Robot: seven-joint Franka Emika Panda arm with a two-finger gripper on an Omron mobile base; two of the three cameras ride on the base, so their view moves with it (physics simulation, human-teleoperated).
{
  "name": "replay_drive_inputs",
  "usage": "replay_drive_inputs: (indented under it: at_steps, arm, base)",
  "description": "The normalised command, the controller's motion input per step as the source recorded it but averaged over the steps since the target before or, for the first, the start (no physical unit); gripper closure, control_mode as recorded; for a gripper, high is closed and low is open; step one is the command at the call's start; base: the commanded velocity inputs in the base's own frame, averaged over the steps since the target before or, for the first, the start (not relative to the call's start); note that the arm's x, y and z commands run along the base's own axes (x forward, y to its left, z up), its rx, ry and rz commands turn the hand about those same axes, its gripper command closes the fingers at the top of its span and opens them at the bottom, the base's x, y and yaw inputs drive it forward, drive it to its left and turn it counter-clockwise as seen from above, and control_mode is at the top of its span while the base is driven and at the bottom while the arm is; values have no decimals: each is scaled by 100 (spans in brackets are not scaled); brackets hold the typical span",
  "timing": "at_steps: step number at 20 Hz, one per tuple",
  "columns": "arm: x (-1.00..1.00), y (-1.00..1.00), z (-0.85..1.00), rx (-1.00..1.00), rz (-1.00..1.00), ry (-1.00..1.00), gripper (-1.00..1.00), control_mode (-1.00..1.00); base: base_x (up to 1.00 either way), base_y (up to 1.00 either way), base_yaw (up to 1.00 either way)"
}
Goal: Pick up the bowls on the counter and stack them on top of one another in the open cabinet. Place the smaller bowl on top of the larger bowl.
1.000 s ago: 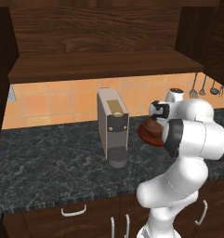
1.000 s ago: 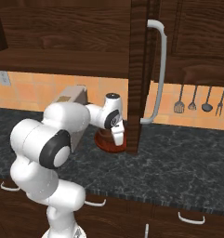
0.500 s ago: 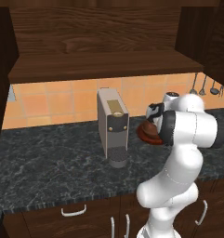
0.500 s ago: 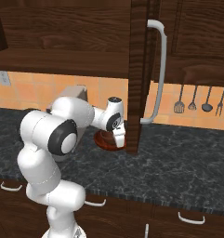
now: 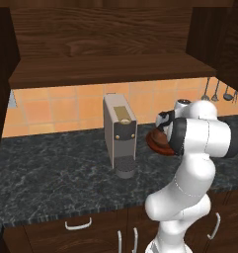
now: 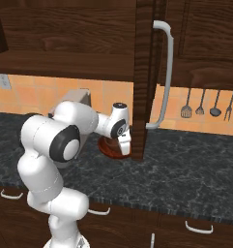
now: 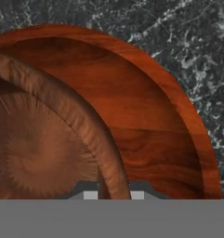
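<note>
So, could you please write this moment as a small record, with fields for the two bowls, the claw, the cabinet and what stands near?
smaller bowl: sits inside the larger bowl
larger bowl: rests on the counter, to the right of the coffee machine
claw: low over the bowls, straddling the smaller bowl's rim; whether it grips is unclear
open cabinet: shelf above the counter, bowls not yet in it
cabinet door: stands open, close beside the claw
</note>
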Motion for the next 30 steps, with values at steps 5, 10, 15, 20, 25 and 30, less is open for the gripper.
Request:
replay_drive_inputs:
  at_steps: [5, 10, 15, 20, 25, 30]
  arm:
    - [0, 0, 8, -2, 0, 0, -100, -100]
    - [-22, 0, 34, -1, 0, -3, -100, -100]
    - [-78, -23, 6, 4, 0, -13, -100, -100]
    - [-30, -80, 21, 1, 6, -1, -100, -100]
    - [5, -26, 0, 1, 6, 1, -100, -100]
    - [27, 0, -11, 2, 5, 0, -100, -100]
  base:
    - [0, 0, 0]
    - [0, 0, 0]
    - [0, 0, 0]
    - [0, 0, 0]
    - [0, 0, 0]
    - [0, 0, 0]
